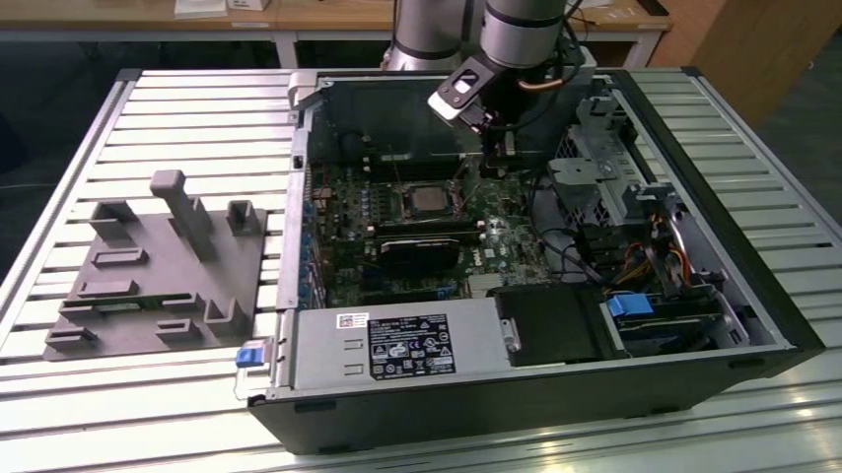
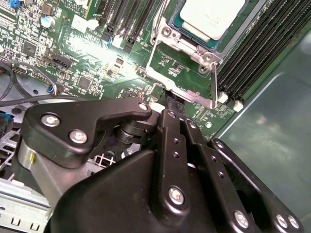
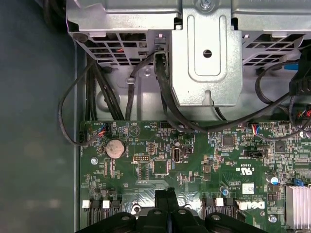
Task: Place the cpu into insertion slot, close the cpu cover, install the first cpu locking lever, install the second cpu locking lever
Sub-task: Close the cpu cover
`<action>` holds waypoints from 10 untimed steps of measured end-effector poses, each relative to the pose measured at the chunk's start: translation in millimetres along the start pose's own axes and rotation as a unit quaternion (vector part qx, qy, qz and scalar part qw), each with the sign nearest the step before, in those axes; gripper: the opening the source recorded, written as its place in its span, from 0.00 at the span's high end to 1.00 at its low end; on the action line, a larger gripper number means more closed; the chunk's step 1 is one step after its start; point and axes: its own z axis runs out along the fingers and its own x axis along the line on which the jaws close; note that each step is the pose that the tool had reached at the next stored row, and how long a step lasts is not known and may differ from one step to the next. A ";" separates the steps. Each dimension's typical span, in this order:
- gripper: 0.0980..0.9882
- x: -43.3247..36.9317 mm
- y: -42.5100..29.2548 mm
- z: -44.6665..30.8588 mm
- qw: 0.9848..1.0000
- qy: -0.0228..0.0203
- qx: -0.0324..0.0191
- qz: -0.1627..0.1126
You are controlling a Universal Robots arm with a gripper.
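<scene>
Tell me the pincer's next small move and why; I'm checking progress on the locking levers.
Probably nudge the closed pincer against the raised cpu cover to close it. The cpu already sits in its slot, and the pincer's tip hangs just by the open cpu cover's free edge.

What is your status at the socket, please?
Status: gripper shut, tips at the free edge of the cpu cover. The cpu in place, uncovered. Nothing between tips and cover.
</scene>
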 end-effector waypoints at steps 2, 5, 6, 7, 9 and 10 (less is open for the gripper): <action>0.99 0.0 -0.1 0.0 1.000 0.000 0.000 0.000; 0.99 0.0 -0.8 0.0 1.000 0.000 0.000 0.000; 0.99 0.0 -1.0 0.0 1.000 0.000 0.000 0.000; 0.99 0.0 -1.2 0.0 1.000 0.000 0.000 0.000; 0.99 0.0 -1.7 0.0 1.000 0.000 0.000 0.000; 0.99 0.0 -1.9 0.0 1.000 0.000 0.000 0.000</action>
